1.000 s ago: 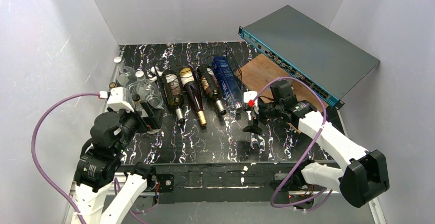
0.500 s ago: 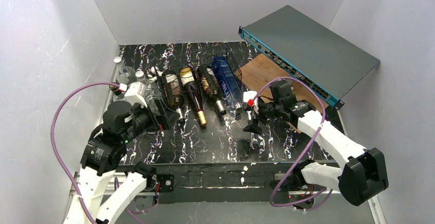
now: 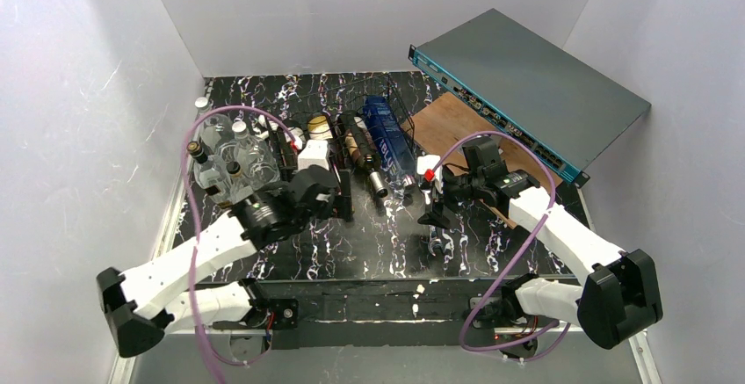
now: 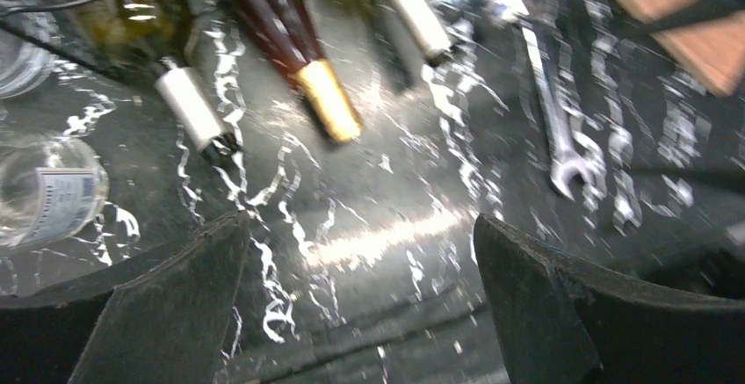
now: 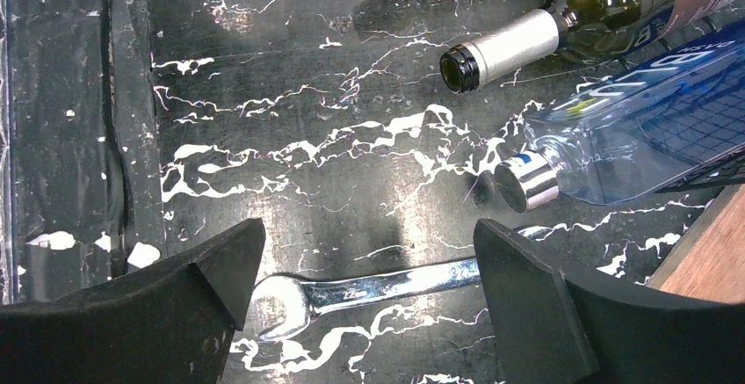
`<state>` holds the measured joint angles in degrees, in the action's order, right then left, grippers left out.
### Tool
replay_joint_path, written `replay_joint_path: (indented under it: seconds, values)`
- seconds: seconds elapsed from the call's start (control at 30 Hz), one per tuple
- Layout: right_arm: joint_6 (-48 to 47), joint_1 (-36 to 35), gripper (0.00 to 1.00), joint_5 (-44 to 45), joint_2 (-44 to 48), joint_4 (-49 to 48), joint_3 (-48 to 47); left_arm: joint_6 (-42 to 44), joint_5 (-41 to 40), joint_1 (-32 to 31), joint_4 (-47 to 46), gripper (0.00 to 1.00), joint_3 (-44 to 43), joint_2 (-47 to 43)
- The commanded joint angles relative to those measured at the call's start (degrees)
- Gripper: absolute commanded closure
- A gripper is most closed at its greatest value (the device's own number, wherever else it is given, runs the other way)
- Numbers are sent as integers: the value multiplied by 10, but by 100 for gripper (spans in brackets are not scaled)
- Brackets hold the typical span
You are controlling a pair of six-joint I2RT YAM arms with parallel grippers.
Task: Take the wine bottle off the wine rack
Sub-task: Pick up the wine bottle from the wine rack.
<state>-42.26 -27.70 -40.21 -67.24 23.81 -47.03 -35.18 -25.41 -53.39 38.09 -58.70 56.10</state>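
Swung from frame left to centre, the left gripper (image 4: 358, 223) hung spread and empty, probably needing to centre on the neck of the gold-capped dark glass wine bottle (image 4: 292, 43).

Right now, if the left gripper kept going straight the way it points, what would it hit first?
Probably the table top: the left gripper is open and aimed down at it, with the gold-capped bottle neck just beyond. Depth is unclear here.
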Motion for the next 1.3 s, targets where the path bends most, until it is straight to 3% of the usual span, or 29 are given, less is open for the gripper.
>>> replay_joint_path:
  seconds: [0.0, 0.13, 0.27, 0.37, 0.6, 0.83, 1.27]
  values:
    - [-10, 3, 2, 0, 1, -7, 3, -37, -170, -2, -88, 2, 58, 36]
    - [-12, 3, 2, -1, 3, -7, 4, -31, -247, 3, -184, 4, 131, 42]
    - [-12, 3, 2, -3, 5, -7, 4, -49, -262, 38, -226, 9, 170, 49]
    - [-12, 3, 1, -4, 6, -6, 4, -53, -230, 76, -245, 10, 183, 63]
    - [-15, 3, 2, -2, 7, -6, 5, -58, -183, 135, -265, 22, 191, 109]
    - [-17, 3, 2, -1, 8, -5, 7, -64, -163, 154, -279, 40, 187, 158]
    - [-19, 2, 2, 1, 11, -6, 8, -51, -123, 196, -324, 43, 177, 245]
